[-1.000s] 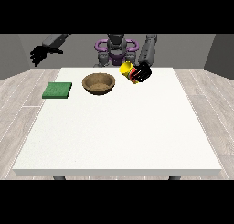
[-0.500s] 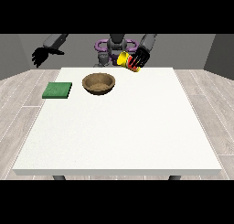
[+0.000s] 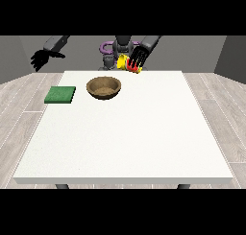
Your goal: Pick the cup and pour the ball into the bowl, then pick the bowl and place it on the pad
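Note:
A yellow and red cup is held up above the table's far edge, to the right of the bowl and tipped towards it. The hand at the view's right has its fingers curled round the cup. A brown wooden bowl stands on the white table near the far side. The green pad lies flat at the table's left edge. The hand at the view's left hangs in the air beyond the table's far left corner, its fingers relaxed and holding nothing. No ball is visible.
The robot's torso stands behind the table's far edge. The wide white tabletop stretches from the bowl towards the camera.
The hand at the view's right has lifted the cup from table level and carried it up and slightly left towards the bowl. The other hand has stayed in place.

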`<state>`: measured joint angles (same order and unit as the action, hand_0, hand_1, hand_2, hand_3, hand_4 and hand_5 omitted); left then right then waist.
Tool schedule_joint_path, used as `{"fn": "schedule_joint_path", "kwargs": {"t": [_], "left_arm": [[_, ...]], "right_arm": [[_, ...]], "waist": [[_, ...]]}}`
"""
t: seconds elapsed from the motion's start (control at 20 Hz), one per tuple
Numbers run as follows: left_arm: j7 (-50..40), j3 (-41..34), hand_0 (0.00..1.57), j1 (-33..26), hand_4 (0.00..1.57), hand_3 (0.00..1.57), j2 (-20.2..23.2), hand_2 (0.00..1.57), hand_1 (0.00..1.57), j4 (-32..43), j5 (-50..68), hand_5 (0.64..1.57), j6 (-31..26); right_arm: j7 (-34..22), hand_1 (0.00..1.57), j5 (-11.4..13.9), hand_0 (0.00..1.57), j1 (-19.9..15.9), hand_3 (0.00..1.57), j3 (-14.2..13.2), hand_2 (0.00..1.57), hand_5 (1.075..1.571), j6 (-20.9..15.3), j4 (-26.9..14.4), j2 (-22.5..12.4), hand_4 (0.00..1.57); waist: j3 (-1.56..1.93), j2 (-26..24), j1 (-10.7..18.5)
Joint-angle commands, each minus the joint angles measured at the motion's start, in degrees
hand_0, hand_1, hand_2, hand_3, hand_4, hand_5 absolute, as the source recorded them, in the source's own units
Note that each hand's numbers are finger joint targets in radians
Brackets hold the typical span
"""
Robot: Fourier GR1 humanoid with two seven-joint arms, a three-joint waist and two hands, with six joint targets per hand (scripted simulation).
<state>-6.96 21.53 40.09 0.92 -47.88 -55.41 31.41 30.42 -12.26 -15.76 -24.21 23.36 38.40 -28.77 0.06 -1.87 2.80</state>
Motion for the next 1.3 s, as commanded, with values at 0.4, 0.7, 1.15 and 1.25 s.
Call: {"fn": "schedule_joint_path", "kwargs": {"t": [0.4,0.7,1.15,1.25], "left_arm": [[-14.94,10.58,0.55,7.08,0.88,1.57,-0.92,1.57,0.55,-0.65,-15.09,1.571,-6.77],[-20.02,20.02,0.38,3.88,0.84,1.57,-0.92,1.57,0.38,-4.78,-20.97,1.569,-8.75],[-15.96,23.19,0.0,8.59,1.25,1.57,-0.75,1.57,0.0,-4.06,-25.25,1.395,-22.38],[-16.89,25.33,0.61,11.59,1.23,1.57,-0.91,1.57,0.61,-3.33,-29.42,1.387,-24.07]], "right_arm": [[-4.08,0.0,2.72,0.0,-8.83,0.22,3.83,0.0,1.533,-4.73,0.05,2.32,0.0],[-6.68,0.0,1.25,0.0,-14.09,0.27,2.62,0.0,1.528,-6.1,-2.16,2.01,0.0],[-5.29,0.0,0.91,0.0,-13.3,0.16,3.08,0.0,1.516,-2.38,-3.04,1.12,0.0],[-3.46,0.0,1.79,0.0,-14.02,0.07,3.7,0.0,1.519,-4.32,-3.16,2.96,0.0]], "waist": [[-0.05,2.11,-2.68],[-0.04,3.74,-2.17],[-0.03,3.76,-4.54],[-0.01,5.05,-3.74]]}}
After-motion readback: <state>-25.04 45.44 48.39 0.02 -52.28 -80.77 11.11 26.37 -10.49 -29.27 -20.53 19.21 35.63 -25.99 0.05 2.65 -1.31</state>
